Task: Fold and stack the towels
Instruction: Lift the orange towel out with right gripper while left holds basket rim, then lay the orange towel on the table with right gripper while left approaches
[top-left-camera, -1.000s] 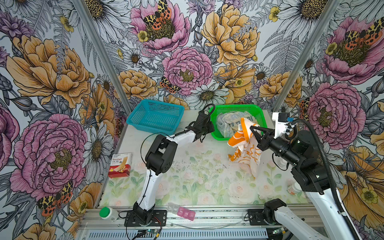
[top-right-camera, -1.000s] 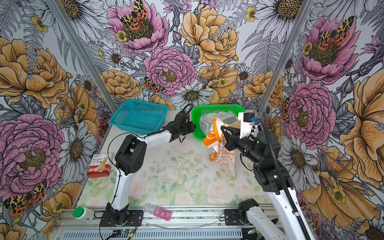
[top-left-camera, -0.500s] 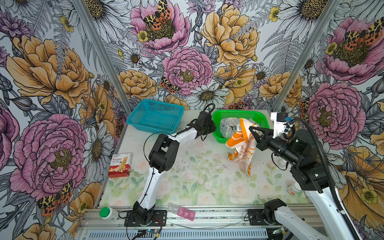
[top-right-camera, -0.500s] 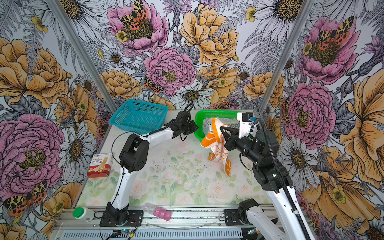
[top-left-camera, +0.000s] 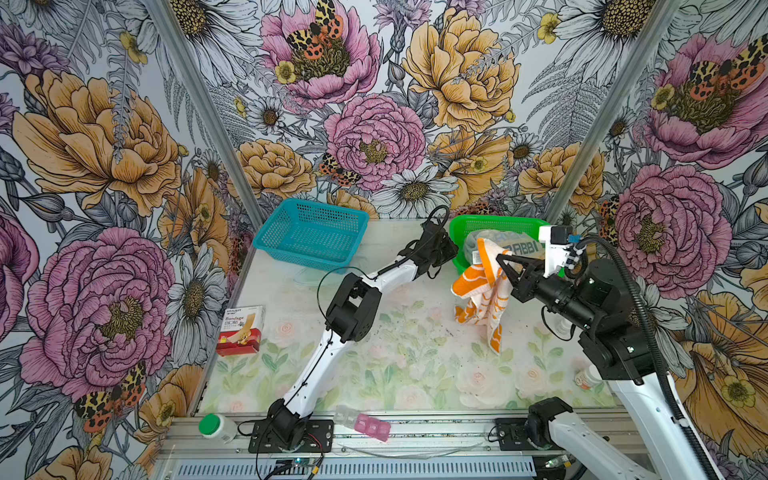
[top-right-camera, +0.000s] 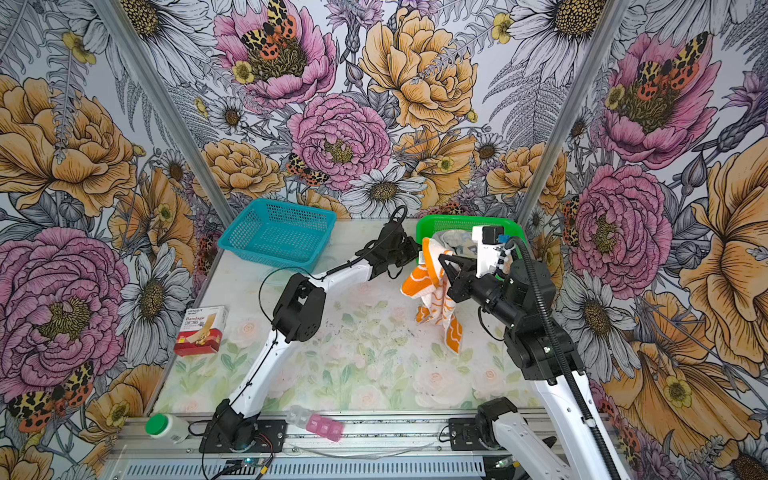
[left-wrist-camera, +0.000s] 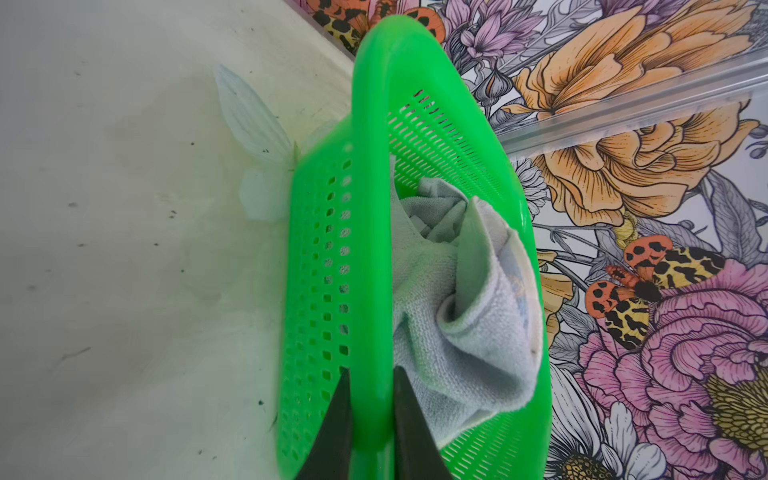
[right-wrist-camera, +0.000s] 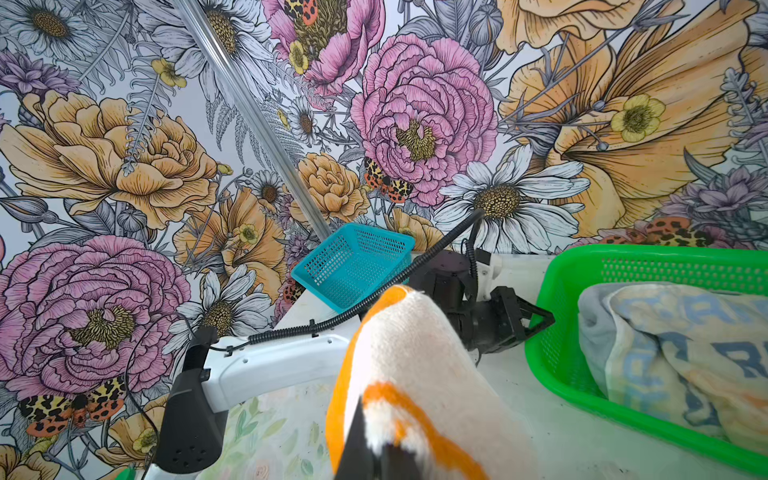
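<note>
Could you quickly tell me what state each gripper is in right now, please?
Left gripper: closed on the rim of the green basket.
Right gripper: closed, holding the orange towel.

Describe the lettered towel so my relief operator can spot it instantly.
Find the green basket at the back of the table, right of the teal basket. One cloth lies crumpled inside it. The lettered towel carries big blue letters, with a plain pale grey reverse side.
</note>
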